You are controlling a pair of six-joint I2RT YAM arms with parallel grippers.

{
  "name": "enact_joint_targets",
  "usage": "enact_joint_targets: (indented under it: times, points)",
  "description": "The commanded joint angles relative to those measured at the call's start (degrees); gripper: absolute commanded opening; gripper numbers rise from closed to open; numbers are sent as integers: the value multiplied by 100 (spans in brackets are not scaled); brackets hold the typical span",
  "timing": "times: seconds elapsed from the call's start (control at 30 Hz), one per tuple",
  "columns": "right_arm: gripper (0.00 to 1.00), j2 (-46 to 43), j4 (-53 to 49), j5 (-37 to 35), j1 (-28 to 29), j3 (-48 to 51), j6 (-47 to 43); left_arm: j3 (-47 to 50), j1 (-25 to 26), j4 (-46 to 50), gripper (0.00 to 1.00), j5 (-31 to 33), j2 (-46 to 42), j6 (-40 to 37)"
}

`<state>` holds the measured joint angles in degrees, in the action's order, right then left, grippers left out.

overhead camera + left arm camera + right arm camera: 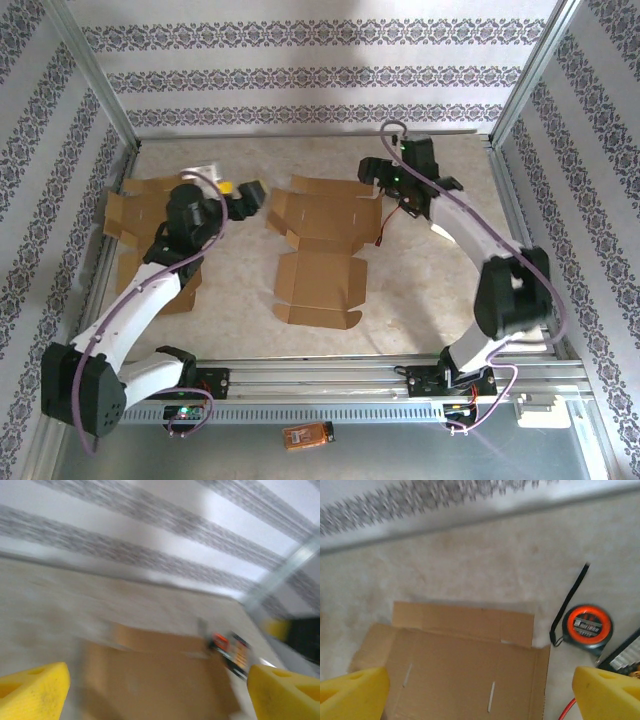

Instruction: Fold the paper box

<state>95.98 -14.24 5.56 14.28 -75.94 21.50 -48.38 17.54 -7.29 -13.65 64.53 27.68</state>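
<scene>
**A:** Closest in, a small orange object (307, 435) lies on the grey ledge, just this side of the rail (330, 372) that carries both arm bases. Where is the paper box (320, 250)?

**B:** In the middle of the surface (420, 300), between the two arms. It is a mostly flat, unfolded blank with some side flaps partly raised.

**A:** And the jaws?

**B:** Both pairs stand wide open and hold nothing. The left jaws are by the box's far left corner and the right jaws by its far right edge. From the right wrist, the yellow fingertips (350, 692) sit at either side with cardboard, bare table and a tape measure below. Both pairs hang well above the table.

**A:** What could go wrong?

**B:** The blank lies mostly flush, so a fingertip may skate over a flap instead of getting under it. That would push the whole sheet away. With nothing pinning it, lifting one flap could drag the rest askew.

**A:** Anything nearby?

**B:** A tape measure (587, 625) and its strap lie just beside the far right corner and could snag. A second cardboard blank (130, 215) lies under the left arm at the far left, where the elbow might shift it. Both pairs of jaws work the same far edge, so they could clash.
</scene>
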Motion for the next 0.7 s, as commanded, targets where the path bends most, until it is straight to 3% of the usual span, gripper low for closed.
enact_joint_targets:
  times: [0.0,0.17,0.37,0.67]
  points:
    - [94,841,-1777,-289,-31,-856,-157,-477,641,1698,92,-1163,394,317]
    - [92,1748,-2422,-463,-11,-1475,-457,-927,891,2672,92,-1103,743,134]
    - [73,2209,-2298,-140,23,-1325,-463,-1725,720,3967,94,-166,1413,-266]
    - [11,1863,-1842,51,72,-874,-736,-2642,-527,4147,95,-424,3149,-460]
